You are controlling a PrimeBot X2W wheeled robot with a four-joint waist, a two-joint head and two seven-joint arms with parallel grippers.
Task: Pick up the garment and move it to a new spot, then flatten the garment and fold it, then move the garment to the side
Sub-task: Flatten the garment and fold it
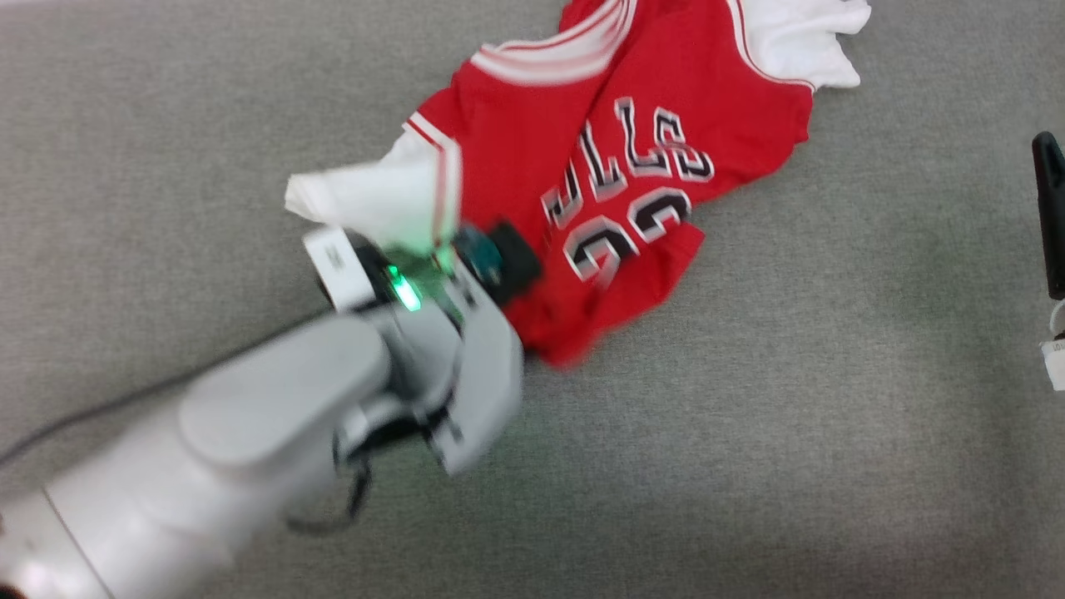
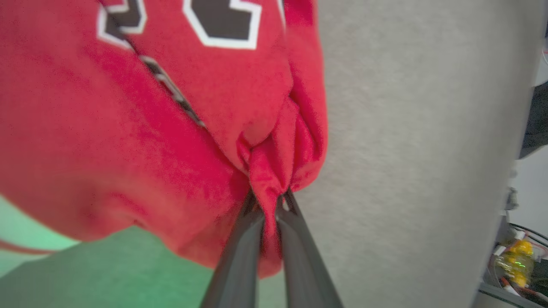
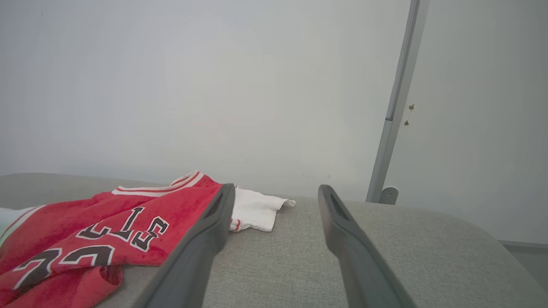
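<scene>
Head cam: red shirt [image 1: 532, 150] is lying crumpled on the grey fabric surface [image 1: 790, 416], top-middle, w/ the left arm [image 1: 274, 416] reaching over its near edge. Left wrist cam: left gripper [image 2: 269, 201] is pinching a bunched fold of red cloth btwn its fingers. Right wrist cam: right gripper [image 3: 276, 190] is hovering spread wide, nothing in it, shirt sitting at that view's lower left.

The garment [image 1: 532, 150] is a bright red jersey tee with white sleeves, striped trim and black, white-edged lettering facing up. It's lying rumpled on the grey fabric surface [image 1: 832, 374], toward the far side. The near red hem is bunched up, pinched between the fingers [image 2: 239, 261] of the left gripper [image 2: 269, 203].
</scene>
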